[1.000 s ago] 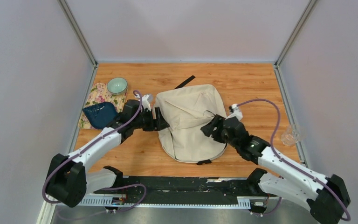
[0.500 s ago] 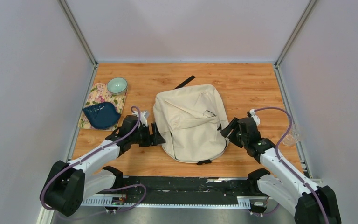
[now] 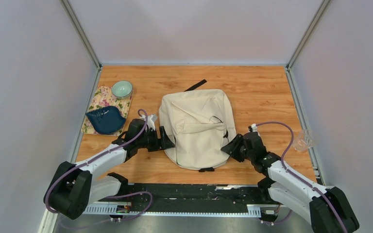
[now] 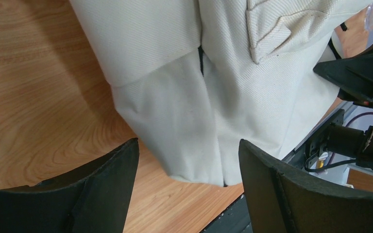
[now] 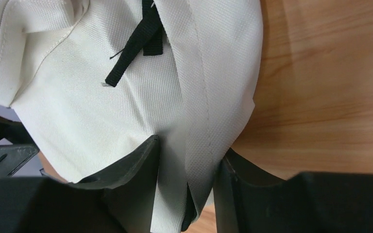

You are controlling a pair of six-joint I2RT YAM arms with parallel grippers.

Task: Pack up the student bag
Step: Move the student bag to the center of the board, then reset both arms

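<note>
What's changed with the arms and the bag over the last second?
The right gripper left the right side of the student bag, dropped to its near right corner and closed its jaws on a fabric fold. The left gripper slid nearer along the left edge, jaws open. The bowl and blue pouch stayed put.

The cream student bag (image 3: 196,128) lies flat in the middle of the wooden counter (image 3: 252,87), with a black strap (image 3: 195,85) poking out from its far edge. The left gripper (image 3: 167,139) sits against the bag's left side, and the right gripper (image 3: 229,147) meets its near right edge. At the far left, a floral cloth (image 3: 97,102) carries a pale green bowl (image 3: 122,89) and a dark blue dish (image 3: 106,120). 1 clear, glass-like item (image 3: 302,141) stands by the counter's right rim, well apart from the bag.
</note>
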